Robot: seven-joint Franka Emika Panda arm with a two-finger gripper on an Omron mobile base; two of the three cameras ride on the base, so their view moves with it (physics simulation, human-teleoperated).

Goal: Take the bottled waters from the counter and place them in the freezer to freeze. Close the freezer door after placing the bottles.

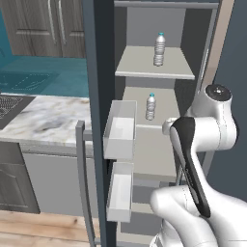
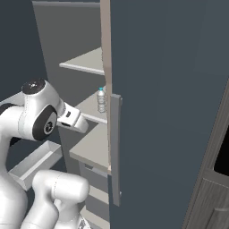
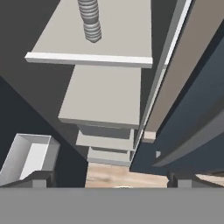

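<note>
At the bottom edge of the hand view the jaws point(image 3: 109, 179) stand spread wide and empty, looking down past the freezer's point(image 1: 144, 29) pale shelves. Both bottled waters already stand inside: one bottle point(image 1: 159, 49) at upper centre of the left base view, the other bottle point(image 1: 151, 106) on the shelf below. What remains, I judge, is withdrawing and swinging the freezer door point(image 1: 99, 96) shut by its bar handle point(image 1: 84, 183).
</note>
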